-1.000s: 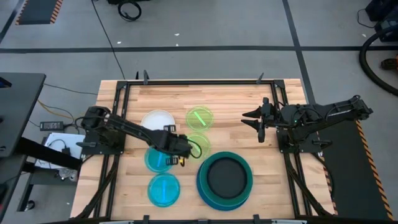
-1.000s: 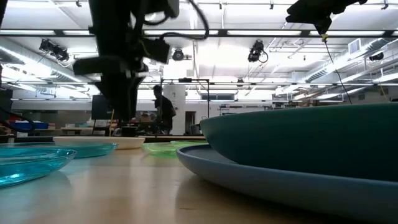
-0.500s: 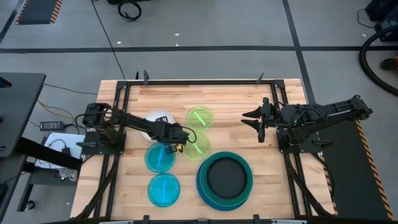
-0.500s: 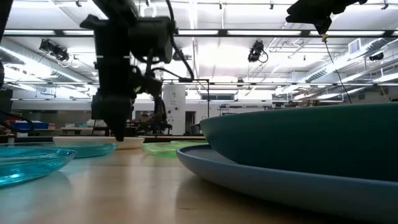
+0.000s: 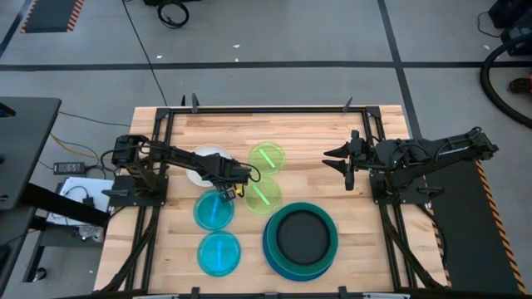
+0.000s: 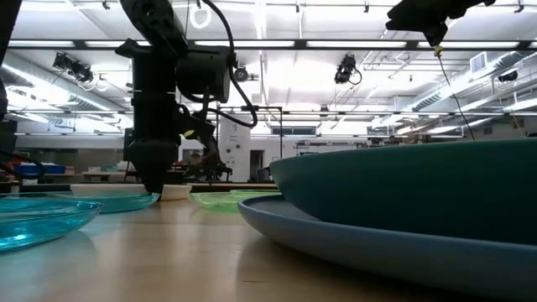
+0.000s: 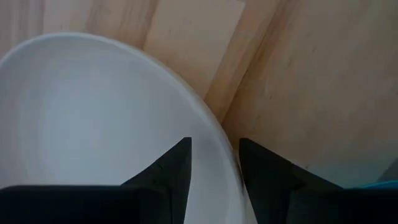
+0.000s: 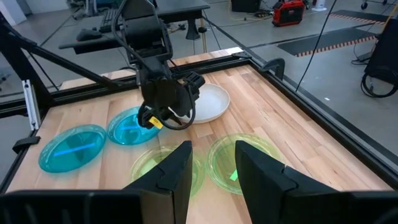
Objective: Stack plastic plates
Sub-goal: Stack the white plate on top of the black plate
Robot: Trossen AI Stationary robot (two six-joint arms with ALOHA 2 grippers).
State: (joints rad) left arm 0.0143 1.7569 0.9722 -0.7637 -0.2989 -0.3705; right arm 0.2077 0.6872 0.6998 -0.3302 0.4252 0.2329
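Note:
The white plate [image 5: 204, 158] lies flat on the table, left of the lime-green plates [image 5: 266, 156] [image 5: 264, 196]. My left gripper [image 5: 227, 183] points down at its right rim, open, and in the left wrist view the gripper [image 7: 214, 143] has one finger over the plate [image 7: 81, 112] and one over the bare wood. Two cyan plates [image 5: 212, 211] [image 5: 219, 253] lie nearer. The black plate [image 5: 303, 235] sits in the teal plate [image 6: 403, 184], which sits on the blue plate [image 5: 269, 246]. My right gripper [image 5: 337, 159] waits open above the table's right side. My left gripper comes from above, pointing down, with the white plate's right rim [image 7: 211, 127] between its open fingers, one inside and one outside. Whether either finger touches the rim I cannot tell. The plate lies flat on the table.
The table's black frame rail [image 5: 266, 108] runs around the wooden top. Bare wood lies along the far edge [image 5: 316, 129] and between the lime-green plates and my right arm. In the low view a room with equipment shows beyond the table.
My left gripper has moved from above the farther cyan plate toward the far edge, to the white plate's right rim, and has come down close to the table. No plate has moved.

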